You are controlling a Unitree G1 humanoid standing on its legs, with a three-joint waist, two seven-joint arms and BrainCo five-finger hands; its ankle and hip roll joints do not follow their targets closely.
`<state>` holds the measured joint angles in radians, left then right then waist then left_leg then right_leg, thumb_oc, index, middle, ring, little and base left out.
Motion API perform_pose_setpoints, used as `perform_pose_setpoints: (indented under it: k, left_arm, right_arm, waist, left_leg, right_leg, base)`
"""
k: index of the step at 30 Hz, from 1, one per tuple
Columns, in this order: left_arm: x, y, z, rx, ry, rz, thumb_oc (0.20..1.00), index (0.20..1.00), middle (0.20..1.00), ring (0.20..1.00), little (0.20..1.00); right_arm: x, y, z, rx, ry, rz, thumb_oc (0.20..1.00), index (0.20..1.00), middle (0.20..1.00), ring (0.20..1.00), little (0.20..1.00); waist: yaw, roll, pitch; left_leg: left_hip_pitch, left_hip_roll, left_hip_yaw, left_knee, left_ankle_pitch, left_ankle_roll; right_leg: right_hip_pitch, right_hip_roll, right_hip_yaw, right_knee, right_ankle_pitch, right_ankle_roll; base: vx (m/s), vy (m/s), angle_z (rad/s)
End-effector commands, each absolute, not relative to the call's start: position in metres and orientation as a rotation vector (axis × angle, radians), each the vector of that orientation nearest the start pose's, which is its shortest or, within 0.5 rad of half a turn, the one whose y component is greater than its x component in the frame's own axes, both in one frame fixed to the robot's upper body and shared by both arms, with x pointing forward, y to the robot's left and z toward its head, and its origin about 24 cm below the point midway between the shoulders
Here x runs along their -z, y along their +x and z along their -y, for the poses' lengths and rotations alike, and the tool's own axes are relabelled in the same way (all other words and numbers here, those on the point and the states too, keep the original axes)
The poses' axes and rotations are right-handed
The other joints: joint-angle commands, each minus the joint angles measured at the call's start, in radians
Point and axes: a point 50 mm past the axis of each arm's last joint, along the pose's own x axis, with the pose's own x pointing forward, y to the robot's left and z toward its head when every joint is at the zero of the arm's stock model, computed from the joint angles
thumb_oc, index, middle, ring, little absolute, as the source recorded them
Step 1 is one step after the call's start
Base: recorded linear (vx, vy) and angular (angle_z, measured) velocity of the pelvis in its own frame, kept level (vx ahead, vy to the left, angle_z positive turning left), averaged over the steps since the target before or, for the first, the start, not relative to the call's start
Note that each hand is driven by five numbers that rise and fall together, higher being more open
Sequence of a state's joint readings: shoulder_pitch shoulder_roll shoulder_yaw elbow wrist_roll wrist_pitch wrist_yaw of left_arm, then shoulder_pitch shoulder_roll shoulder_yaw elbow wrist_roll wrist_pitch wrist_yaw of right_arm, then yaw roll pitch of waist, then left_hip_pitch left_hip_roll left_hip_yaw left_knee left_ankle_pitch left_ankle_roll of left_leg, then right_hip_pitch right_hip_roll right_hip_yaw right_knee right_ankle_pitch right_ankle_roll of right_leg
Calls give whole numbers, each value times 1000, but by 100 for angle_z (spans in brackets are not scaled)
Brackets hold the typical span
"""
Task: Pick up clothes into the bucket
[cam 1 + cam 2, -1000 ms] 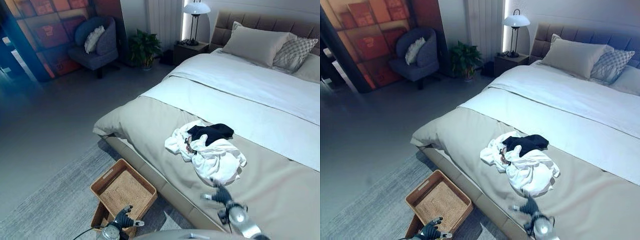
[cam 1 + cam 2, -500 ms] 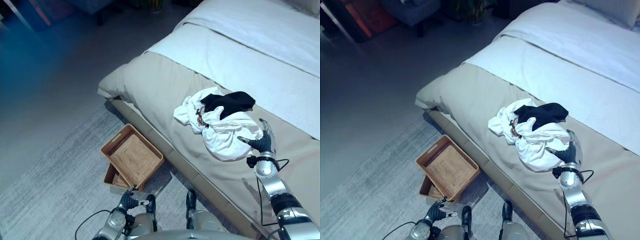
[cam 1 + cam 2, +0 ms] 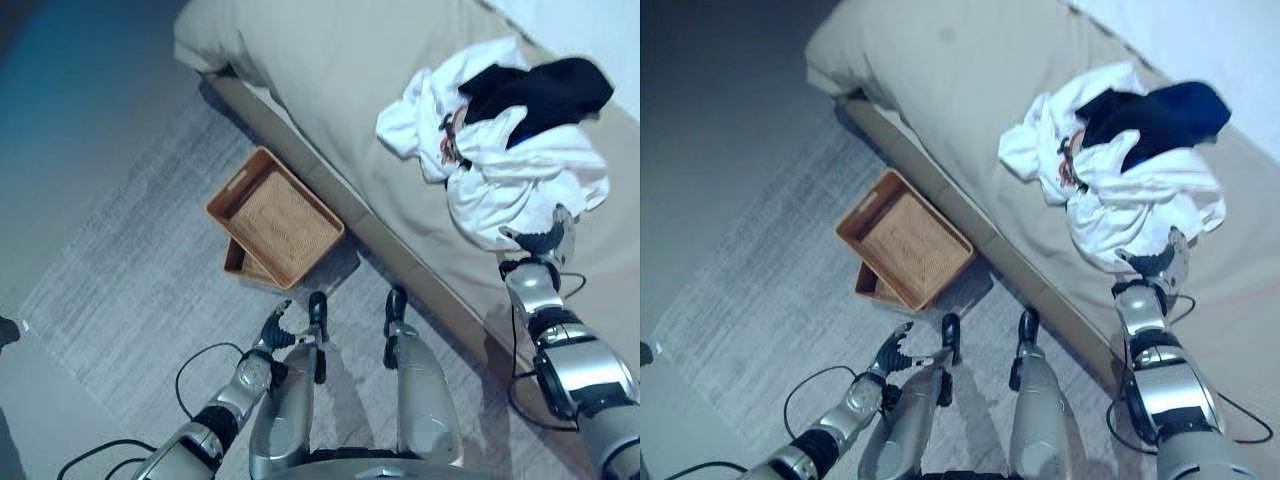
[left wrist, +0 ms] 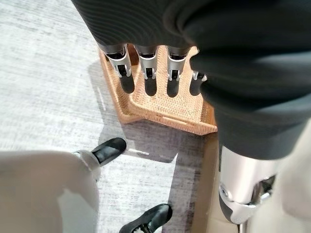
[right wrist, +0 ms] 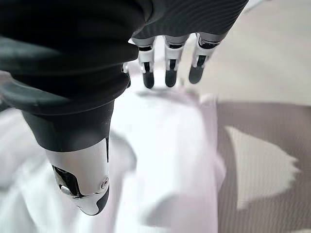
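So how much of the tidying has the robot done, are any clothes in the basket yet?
None yet. The wicker basket on the rug looks empty, and the white clothes with the black garment lie piled on the bed. The right hand is open over the white cloth, holding nothing. The left hand hangs open near the basket. Grabbing, carrying and dropping are all left.

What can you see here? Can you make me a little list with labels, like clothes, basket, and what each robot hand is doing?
clothes: crumpled white garments with a black garment on top, piled on the beige bed cover
basket: rectangular brown woven basket, empty, on the grey rug beside the bed
right hand: open, fingers straight, over the near edge of the white garments
left hand: open, low above the rug near the basket, holding nothing
clothes in basket: none yet
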<state>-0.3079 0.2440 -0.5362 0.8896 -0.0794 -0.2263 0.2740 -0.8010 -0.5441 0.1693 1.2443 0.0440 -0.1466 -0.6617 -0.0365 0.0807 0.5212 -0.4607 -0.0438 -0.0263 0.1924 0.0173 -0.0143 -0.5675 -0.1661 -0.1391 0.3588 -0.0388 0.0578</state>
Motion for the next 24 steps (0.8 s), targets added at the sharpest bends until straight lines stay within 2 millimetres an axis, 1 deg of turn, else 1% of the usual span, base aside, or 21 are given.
perform_pose_setpoints:
  k: [1,2,3,4,7,8,9,10,11,12,13,15,16,19,22,24]
  left_arm:
    - [57,262,-146,97,421,-295,1000,1000,1000,1000,1000]
    - [51,267,-145,89,416,-272,1000,1000,1000,1000,1000]
    - [42,274,-143,87,413,-231,1000,1000,1000,1000,1000]
    - [42,275,-143,87,413,-230,1000,1000,1000,1000,1000]
    - [37,279,-142,87,412,-213,1000,1000,1000,1000,1000]
    - [36,280,-143,80,414,-212,1000,1000,1000,1000,1000]
    - [36,280,-143,80,413,-212,1000,1000,1000,1000,1000]
    - [37,280,-142,83,418,-219,1000,1000,1000,1000,1000]
    - [37,281,-143,78,415,-222,1000,1000,1000,1000,1000]
    - [36,282,-144,76,413,-220,1000,1000,1000,1000,1000]
    - [37,282,-144,72,410,-225,1000,1000,1000,1000,1000]
    - [38,281,-144,66,401,-232,1000,1000,1000,1000,1000]
    - [39,281,-144,63,400,-235,1000,1000,1000,1000,1000]
    - [40,282,-145,43,393,-243,1000,1000,1000,1000,1000]
    - [37,283,-148,16,388,-227,1000,1000,1000,1000,1000]
    - [28,286,-150,4,378,-178,1000,1000,1000,1000,1000]
  right_arm:
    - [-112,344,337,887,-673,-62,1000,1000,1000,1000,1000]
    - [-123,348,337,889,-678,-30,1000,1000,1000,1000,1000]
    - [-140,353,337,899,-688,18,1000,1000,1000,1000,1000]
    - [-141,354,337,899,-688,19,1000,1000,1000,1000,1000]
    - [-168,361,337,913,-690,79,1000,1000,1000,1000,1000]
    - [-183,366,333,917,-662,120,1000,1000,1000,1000,1000]
    - [-183,366,333,917,-662,121,1000,1000,1000,1000,1000]
    - [-187,367,335,918,-655,123,809,809,809,809,809]
    - [-195,371,330,898,-637,146,360,360,360,360,360]
    - [-201,372,330,892,-629,161,241,241,241,241,241]
    - [-207,374,326,878,-616,183,200,200,200,200,200]
    - [-219,379,316,863,-545,246,200,200,200,200,200]
    - [-222,380,312,859,-519,269,200,200,200,200,200]
    - [-251,382,287,811,-374,468,200,200,200,200,200]
    - [-277,372,264,760,-313,681,200,200,200,200,200]
    - [-290,357,258,752,-286,807,200,200,200,200,200]
  waist:
    - [0,-29,-20]
    - [-1,-29,-10]
    - [-2,-26,-1]
    - [-2,-26,-1]
    - [0,-22,-1]
    - [3,-23,-1]
    - [3,-23,-1]
    - [4,-24,-1]
    - [6,-25,-1]
    - [6,-26,-1]
    - [6,-27,-1]
    - [5,-31,-1]
    - [4,-33,-1]
    - [-5,-42,-1]
    - [-15,-53,-1]
    - [-19,-60,-1]
  left_leg:
    - [-105,-8,-10,193,-75,3]
    - [-129,-8,-4,212,-80,3]
    - [-180,-12,-1,243,-85,4]
    - [-181,-12,-1,245,-85,4]
    - [-246,-14,4,281,-93,2]
    - [-272,-14,8,290,-95,3]
    - [-273,-14,8,291,-95,3]
    - [-286,-14,9,299,-96,2]
    - [-297,-15,10,303,-96,3]
    - [-306,-16,12,303,-95,3]
    - [-316,-17,11,303,-93,2]
    - [-321,-18,12,297,-88,3]
    - [-318,-19,14,292,-86,3]
    - [-303,-19,13,267,-75,0]
    - [-281,-20,12,243,-69,-2]
    - [-258,-20,10,227,-68,-1]
  right_leg:
    - [6,-39,1,127,-72,41]
    - [-18,-43,5,143,-75,41]
    - [-67,-48,11,171,-78,40]
    - [-69,-48,12,172,-78,40]
    - [-137,-56,14,205,-81,38]
    - [-168,-57,16,218,-83,37]
    - [-169,-57,16,219,-84,37]
    - [-183,-58,15,225,-84,36]
    - [-198,-58,20,231,-83,35]
    - [-208,-59,19,231,-82,34]
    - [-217,-60,18,231,-81,34]
    - [-224,-60,21,227,-79,34]
    - [-223,-58,23,223,-77,34]
    - [-212,-55,22,204,-69,36]
    - [-196,-55,20,183,-61,41]
    - [-178,-56,19,174,-59,45]
  base:
    - [-67,18,4]
    - [-36,28,5]
    - [-37,28,6]
    - [0,0,0]
    - [-3,10,-1]
    - [0,0,0]
    - [-5,20,-4]
    - [0,0,0]
    - [0,0,0]
    - [0,0,0]
    - [0,0,0]
    - [0,0,0]
    - [0,0,0]
    - [0,6,-2]
    - [-5,21,-9]
    - [-4,7,-2]
